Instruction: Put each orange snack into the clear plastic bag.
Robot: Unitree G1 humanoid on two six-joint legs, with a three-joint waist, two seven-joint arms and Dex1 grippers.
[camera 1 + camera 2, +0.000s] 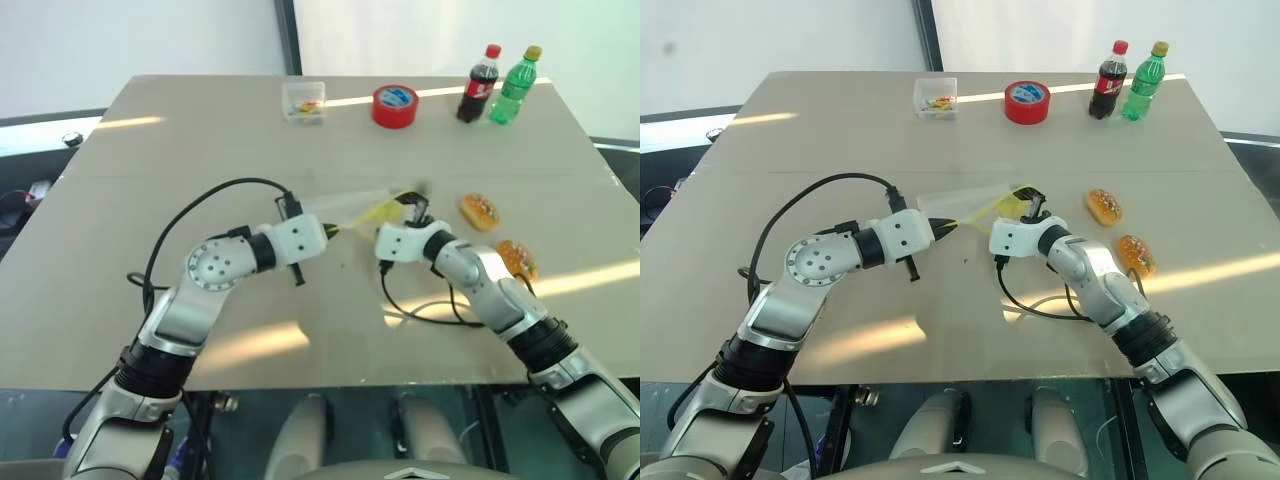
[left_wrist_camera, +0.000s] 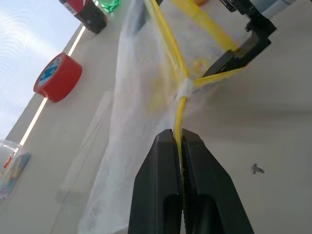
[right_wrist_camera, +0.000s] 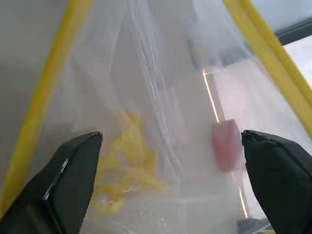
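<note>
Mid-table, left gripper point(image 2: 181, 146) pinches the clear plastic bag point(image 1: 350, 208) by its yellow strip, raising its mouth; right gripper point(image 3: 170, 146), fingers spread, faces it.

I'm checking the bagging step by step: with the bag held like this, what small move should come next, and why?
Probably draw the right hand back out of the bag and reach for the nearer snack. The left hand is shut on the bag's yellow strip, holding the mouth up. The right hand's fingers stand open at the mouth and empty. Both snacks, the second one included, lie on the table.
</note>
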